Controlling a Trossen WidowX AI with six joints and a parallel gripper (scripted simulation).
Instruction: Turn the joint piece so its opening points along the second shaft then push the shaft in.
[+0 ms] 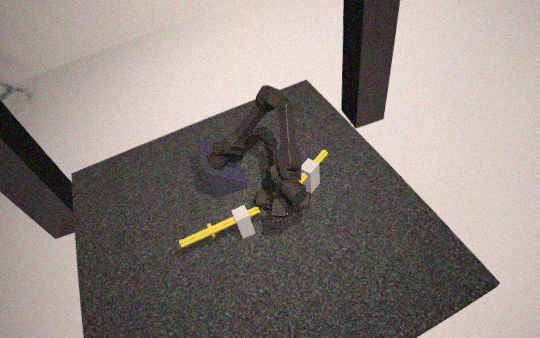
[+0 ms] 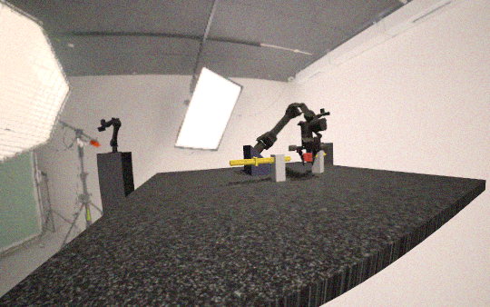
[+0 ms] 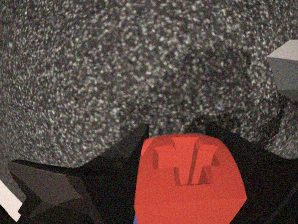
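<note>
The red joint piece is between my fingers; the arm hides it in the top view. My gripper is shut on it, with a dark finger on each side. The first yellow shaft passes through its white block. The second yellow shaft, with a small collar, runs through the other white block. Its inner end stops short of the gripper, apart from the joint piece. The exact direction of the opening cannot be told.
The arm reaches over the space between the blocks from its dark blue base on the dark speckled table. A pale block shows at the right edge of the wrist view. Dark pillars stand beyond the table edges.
</note>
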